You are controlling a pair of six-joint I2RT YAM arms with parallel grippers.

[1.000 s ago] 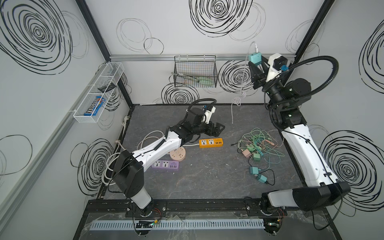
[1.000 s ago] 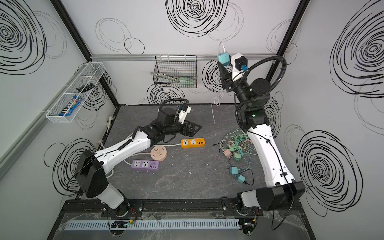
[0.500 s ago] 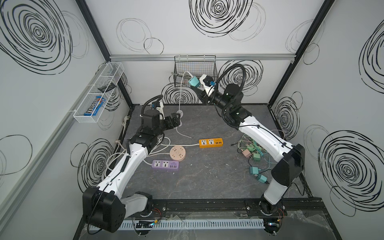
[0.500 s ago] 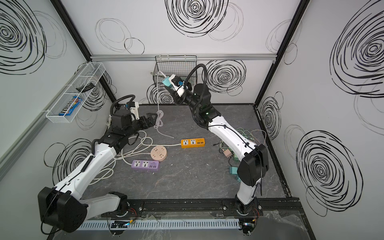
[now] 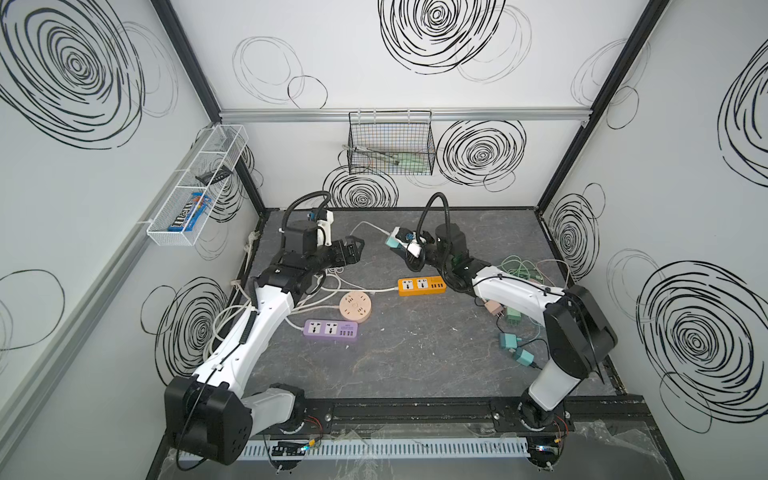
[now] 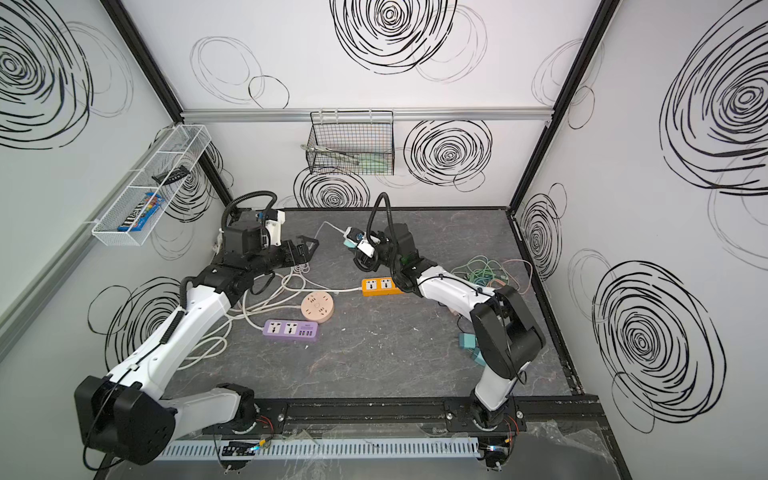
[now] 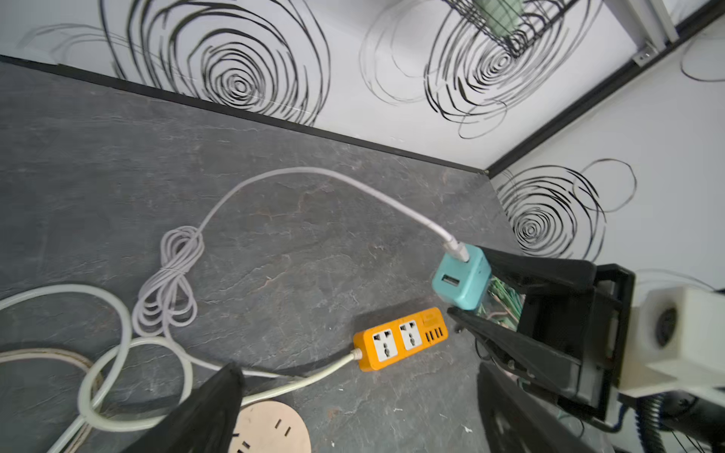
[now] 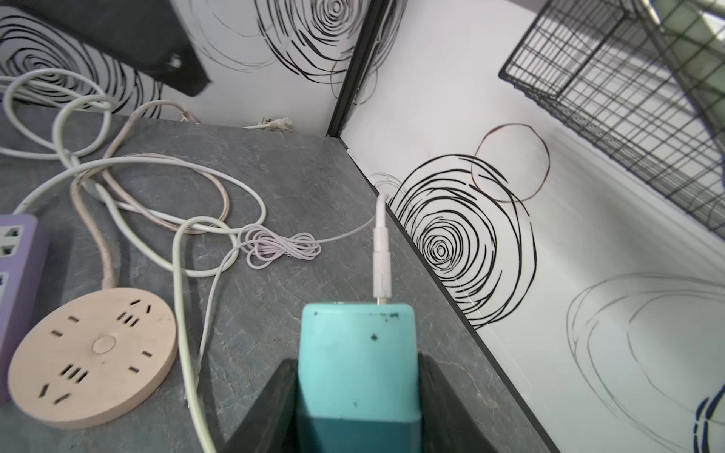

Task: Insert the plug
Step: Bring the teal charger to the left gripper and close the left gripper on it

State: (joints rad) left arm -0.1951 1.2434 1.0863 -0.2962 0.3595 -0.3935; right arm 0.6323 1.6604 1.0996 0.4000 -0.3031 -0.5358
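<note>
Teal boxy plug (image 8: 355, 364), perhaps speckled, white cable (image 8: 382, 255) attached

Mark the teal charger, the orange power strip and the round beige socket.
teal charger (image 8: 355, 353): right wrist view, middle of its broad face.
orange power strip (image 5: 422, 285): in a top view, middle of its top face.
round beige socket (image 5: 354, 306): in a top view, centre of the disc.

I cannot see the prongs of the teal charger (image 8: 355, 345), hidden inside the right gripper (image 8: 355, 362); at four o'clock my right arm (image 6: 498, 332) half-covers spare adapters (image 6: 466, 340).
</note>
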